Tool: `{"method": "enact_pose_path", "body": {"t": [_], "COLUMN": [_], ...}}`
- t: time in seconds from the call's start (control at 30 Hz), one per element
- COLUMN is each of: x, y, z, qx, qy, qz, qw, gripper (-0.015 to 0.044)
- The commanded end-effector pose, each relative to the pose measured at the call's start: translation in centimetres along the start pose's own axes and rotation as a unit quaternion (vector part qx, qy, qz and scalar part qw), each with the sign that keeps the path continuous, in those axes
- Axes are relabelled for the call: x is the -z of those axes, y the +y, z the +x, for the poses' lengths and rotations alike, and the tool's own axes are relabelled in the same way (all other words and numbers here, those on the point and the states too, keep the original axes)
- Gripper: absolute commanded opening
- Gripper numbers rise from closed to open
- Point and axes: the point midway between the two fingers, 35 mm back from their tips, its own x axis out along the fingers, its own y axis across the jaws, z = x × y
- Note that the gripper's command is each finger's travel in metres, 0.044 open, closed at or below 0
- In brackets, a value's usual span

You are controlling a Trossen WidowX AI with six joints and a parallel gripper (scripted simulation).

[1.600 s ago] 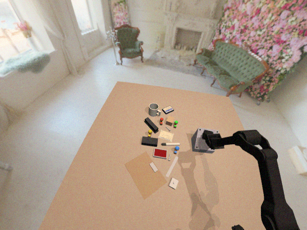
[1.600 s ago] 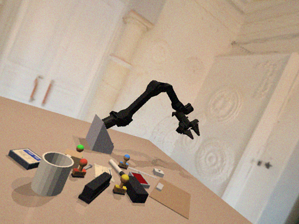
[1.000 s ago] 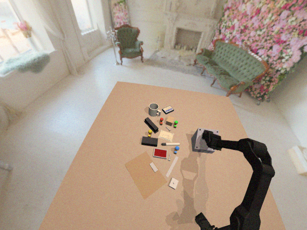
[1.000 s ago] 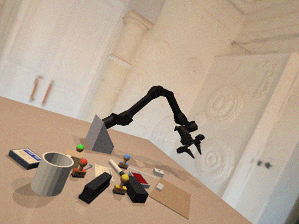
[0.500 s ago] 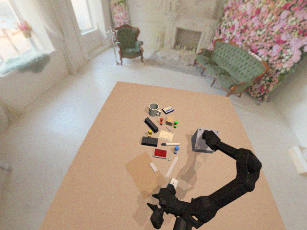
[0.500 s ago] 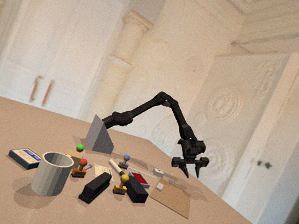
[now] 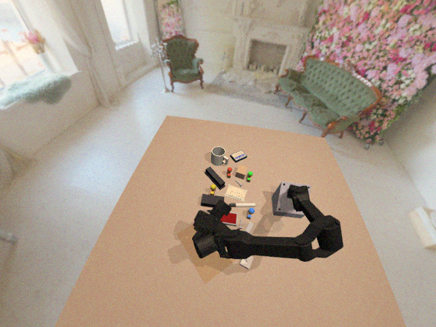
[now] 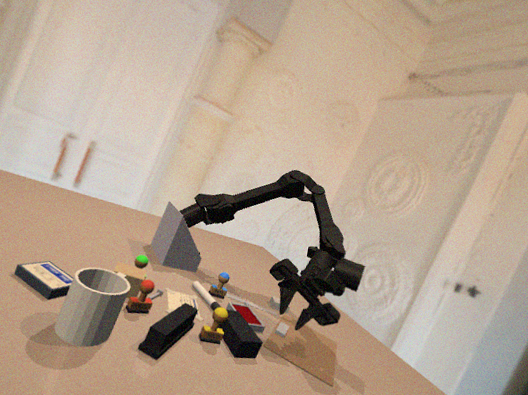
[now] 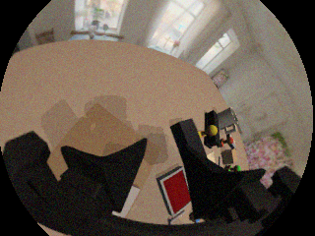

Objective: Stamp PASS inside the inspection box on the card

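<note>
My gripper (image 8: 290, 320) (image 9: 164, 145) is partly open and empty, above the bench between the red ink pad (image 7: 230, 219) (image 8: 246, 313) (image 9: 176, 191) and the brown sheet. Four knobbed stamps stand upright: yellow (image 7: 212, 187) (image 8: 220, 314) (image 9: 212, 130), blue (image 7: 251, 211) (image 8: 223, 277), red (image 7: 229, 169) (image 8: 147, 285) and green (image 7: 250, 174) (image 8: 141, 259). Their lettering cannot be read, so which is PASS cannot be told. The cream card (image 7: 236, 193) (image 8: 178, 301) lies flat among them; its box and any print are too small to make out.
A black block (image 7: 210, 199) (image 8: 243, 339) lies beside the pad, with a marker (image 7: 246, 204) near it. A black stapler (image 7: 214, 177) (image 8: 168, 331), grey mug (image 7: 217, 158) (image 8: 91, 310) and blue-labelled case (image 7: 238, 155) (image 8: 45, 277) lie farther off. The brown sheet (image 7: 209, 272) (image 8: 322, 356) is under the arm.
</note>
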Motion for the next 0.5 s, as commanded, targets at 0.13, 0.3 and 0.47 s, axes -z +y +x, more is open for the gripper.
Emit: {"method": "enact_pose_path", "body": {"t": [0.13, 0.3, 0.47], "x": [-1.4, -0.8, 0.9], "y": [-11.8, -18.4, -24.3], "z": [5.7, 7.3, 8.0], "qx": [0.07, 0.056, 0.003], "qy": [0.135, 0.22, 0.293], "qz": [-0.109, -0.149, -0.171], "qw": [0.982, 0.963, 0.941], "gripper": [0.0222, 0.0222, 0.0222]}}
